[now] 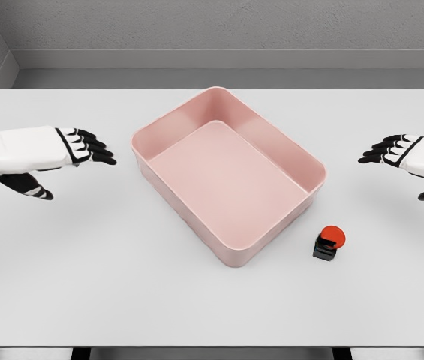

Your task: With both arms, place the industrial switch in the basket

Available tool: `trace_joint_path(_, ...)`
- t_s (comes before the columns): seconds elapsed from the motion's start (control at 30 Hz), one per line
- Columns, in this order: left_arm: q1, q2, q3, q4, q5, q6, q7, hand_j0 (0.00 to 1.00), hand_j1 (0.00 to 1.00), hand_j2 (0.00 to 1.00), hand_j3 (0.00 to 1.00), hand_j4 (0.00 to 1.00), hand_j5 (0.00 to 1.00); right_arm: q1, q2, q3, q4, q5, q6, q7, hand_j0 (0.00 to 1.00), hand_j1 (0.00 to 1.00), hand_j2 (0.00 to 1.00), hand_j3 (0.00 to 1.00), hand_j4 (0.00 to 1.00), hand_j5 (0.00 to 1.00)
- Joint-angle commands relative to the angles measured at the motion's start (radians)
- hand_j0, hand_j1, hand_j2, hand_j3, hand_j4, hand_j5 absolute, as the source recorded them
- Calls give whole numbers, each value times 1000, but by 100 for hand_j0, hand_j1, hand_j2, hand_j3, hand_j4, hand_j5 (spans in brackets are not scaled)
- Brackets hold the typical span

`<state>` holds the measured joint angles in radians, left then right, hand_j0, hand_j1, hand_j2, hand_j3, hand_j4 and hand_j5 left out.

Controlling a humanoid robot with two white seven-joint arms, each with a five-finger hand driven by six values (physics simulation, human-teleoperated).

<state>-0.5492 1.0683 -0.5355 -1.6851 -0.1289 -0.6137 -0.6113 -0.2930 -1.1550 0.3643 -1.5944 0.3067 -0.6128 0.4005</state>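
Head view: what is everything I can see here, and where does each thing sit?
table: one, white, fills most of the view, grey wall behind it
basket: one, pink, rectangular, turned at an angle in the middle of the table, nothing inside it
switch: one, black body with a red round button, on the table just right of the basket's near corner, outside it
left hand: one, white with black fingers, spread open, hovers left of the basket, holds nothing
right hand: one, white with black fingers, spread open, hovers right of the basket, at the picture's right edge, holds nothing
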Motion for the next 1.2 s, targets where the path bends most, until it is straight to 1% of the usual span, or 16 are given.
trace_joint_path(0.0,0,2,0,2,6,3,0,100,100,100,100,100,100,0,-2,-1,-1,-6,2,-2,100,100,100,100,100,100)
trace_joint_path(0.07,0,2,-1,1,6,3,0,100,100,100,100,100,100,0,-2,2,-2,-6,2,-2,100,100,100,100,100,100)
trace_joint_path(0.17,-15,12,2,8,0,3,0,100,100,100,100,100,100,28,-8,2,-7,-6,2,-2,100,100,100,100,100,100)
trace_joint_path(0.23,-52,10,2,77,-24,3,0,100,100,100,100,100,100,60,-11,-1,-10,-6,2,-3,100,100,100,100,100,100)
trace_joint_path(0.27,-63,4,5,90,-54,3,0,100,100,100,100,100,100,78,-9,-1,-35,-4,2,-3,100,100,100,100,100,100)
trace_joint_path(0.37,-66,-41,3,102,-115,3,0,100,100,100,100,100,100,80,-9,-2,-67,-6,2,-5,100,100,100,100,100,100)
trace_joint_path(0.47,-83,-94,-1,113,-195,3,0,100,100,100,100,100,100,81,-6,2,-84,-6,2,-5,100,100,100,100,100,100)
trace_joint_path(0.5,-83,-129,-1,113,-247,3,0,100,100,100,100,100,100,97,-6,4,-84,-6,2,-5,100,100,100,100,100,100)
trace_joint_path(0.6,-89,-165,-11,114,-322,26,0,100,100,100,100,100,100,112,-8,4,-96,-6,2,-3,100,100,100,100,100,100)
trace_joint_path(0.7,-103,-194,-20,174,-362,40,0,100,100,100,100,100,100,127,-8,5,-110,-4,2,-2,99,99,99,99,99,99)
trace_joint_path(0.73,-107,-209,-20,214,-379,40,0,100,100,100,100,100,100,135,-6,4,-116,-4,2,-3,99,99,99,99,99,99)
trace_joint_path(0.83,-120,-222,-20,268,-382,42,0,100,100,100,100,100,100,143,-5,4,-130,-4,2,-3,99,99,99,99,99,99)
trace_joint_path(0.93,-118,-254,-21,274,-445,78,0,100,100,100,100,100,100,144,-2,4,-142,-6,2,-5,99,99,99,99,99,99)
trace_joint_path(0.97,-118,-254,-21,274,-445,78,0,100,100,100,100,100,100,149,0,4,-144,-6,2,-5,99,99,99,99,99,99)
trace_joint_path(1.03,-120,-252,-51,274,-457,107,0,100,100,100,100,100,100,152,6,4,-150,-6,2,-5,99,99,99,99,99,99)
trace_joint_path(1.17,-120,-286,-55,277,-525,192,0,100,100,100,100,100,100,163,14,4,-159,-6,2,-5,99,99,99,99,99,99)
